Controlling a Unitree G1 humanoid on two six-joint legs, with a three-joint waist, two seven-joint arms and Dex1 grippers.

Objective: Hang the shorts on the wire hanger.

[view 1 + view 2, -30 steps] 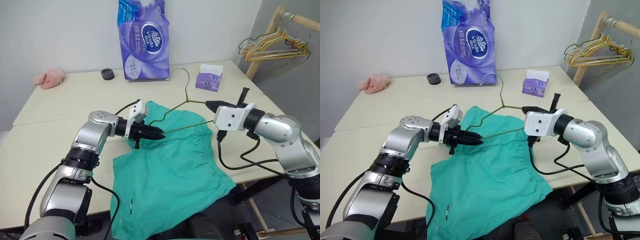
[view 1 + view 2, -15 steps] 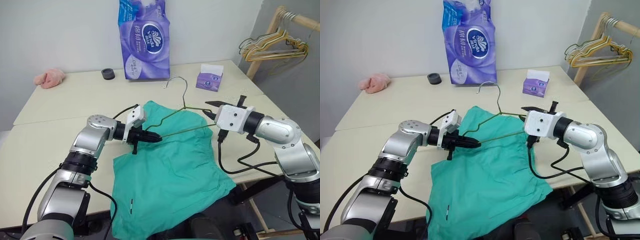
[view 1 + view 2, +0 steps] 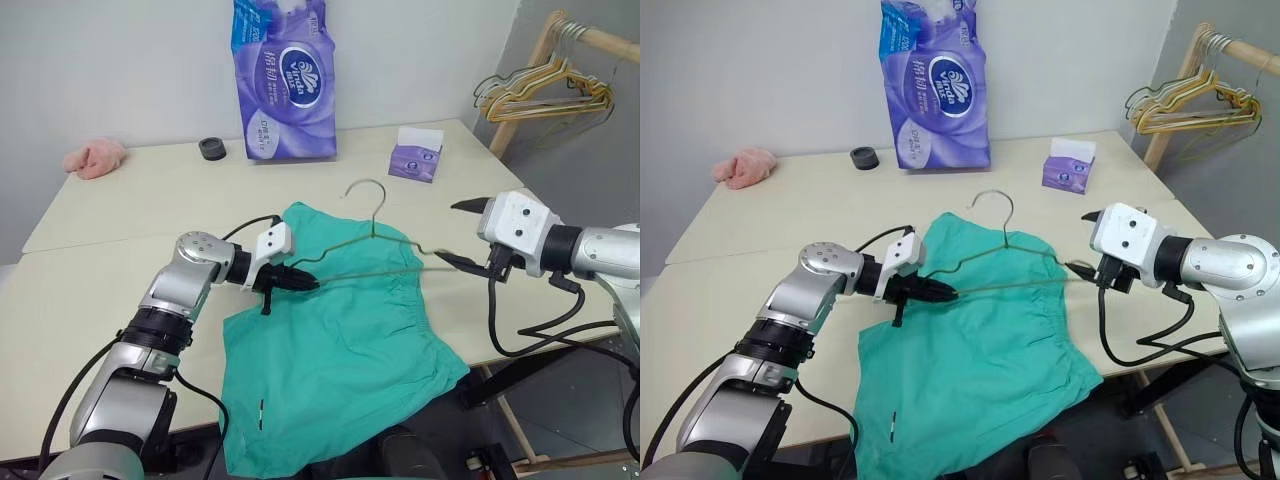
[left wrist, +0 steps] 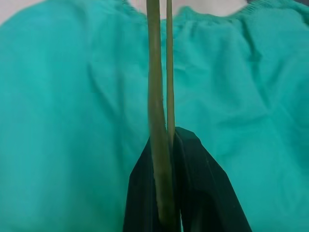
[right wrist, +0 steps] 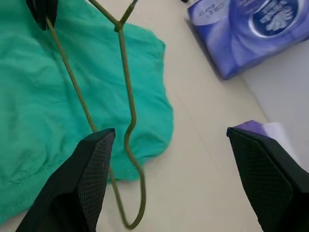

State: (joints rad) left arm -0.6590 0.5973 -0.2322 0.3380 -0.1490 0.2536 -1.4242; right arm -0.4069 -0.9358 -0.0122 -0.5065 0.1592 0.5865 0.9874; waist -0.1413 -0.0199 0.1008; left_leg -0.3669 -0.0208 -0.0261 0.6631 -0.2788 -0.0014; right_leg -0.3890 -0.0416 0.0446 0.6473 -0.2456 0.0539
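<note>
The left gripper (image 3: 300, 282) is clamped on 1 end of the wire hanger (image 3: 372, 240), just above the shorts (image 3: 340, 350) on the table (image 3: 150, 200). The right gripper (image 3: 466, 234), jaws wide, holds nothing beside the far end. Best keep the left clamp firm while the free end feeds into the waistband. Hanger-to-cloth contact is hard to judge.

left pincer (image 3: 305, 282) pinched tight, arm bent inward — right pincer (image 5: 169, 179) spread wide, pointing left.

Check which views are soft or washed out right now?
Left wrist view: wire hanger and left gripper fingers blurred, too close; shorts soft. Right wrist view: right gripper fingers sharp, toilet paper pack slightly soft. Head views: even light, faint shadows.
</note>
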